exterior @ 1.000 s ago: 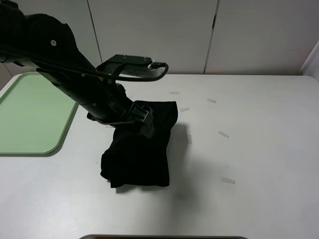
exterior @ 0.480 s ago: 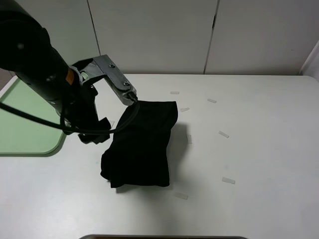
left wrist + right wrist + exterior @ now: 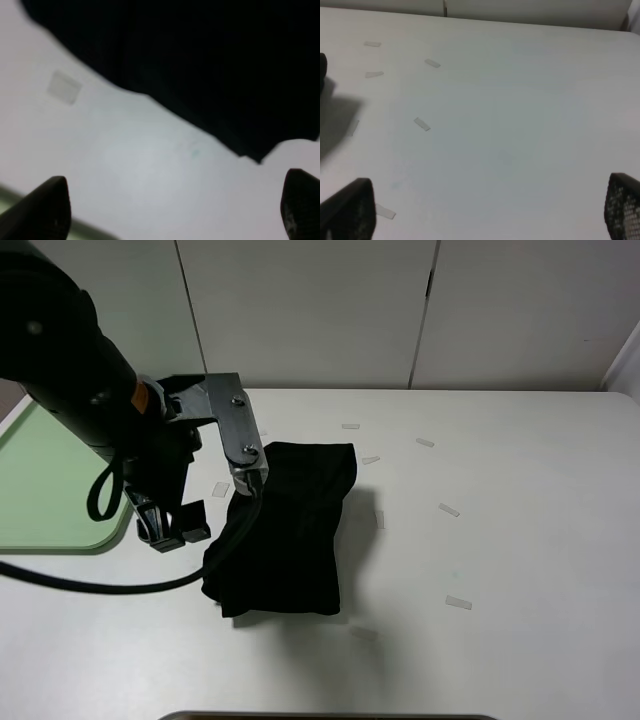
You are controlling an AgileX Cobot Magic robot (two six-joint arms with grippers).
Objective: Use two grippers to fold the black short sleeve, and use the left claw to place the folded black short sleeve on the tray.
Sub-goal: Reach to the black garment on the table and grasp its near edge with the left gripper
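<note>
Overhead view: you see the black short sleeve (image 3: pixel 285 530) folded into a compact, thick bundle, plain black with no lettering or label showing. It lies on the white table (image 3: pixel 520 520), right of the pale green tray (image 3: pixel 55 490) and apart from it. Its long axis runs from the near-left corner to the far-right corner, slightly tilted; the far end is squarer and the near end wider and rumpled.

The left claw (image 3: pixel 205 510) hangs over the table at the bundle's left edge, between the tray and the garment. Its metal camera mount reaches over the shirt's far-left corner; both fingers stand off to the left, nearer the tray. Your left wrist view shows both fingertips (image 3: pixel 50 207) spread wide with bare table between them, the dark fabric beyond, nothing gripped.

The right gripper (image 3: pixel 485 212) is outside the overhead view; its wrist view shows fingertips (image 3: pixel 350 207) wide apart above bare table carrying small tape strips (image 3: pixel 421 123).
</note>
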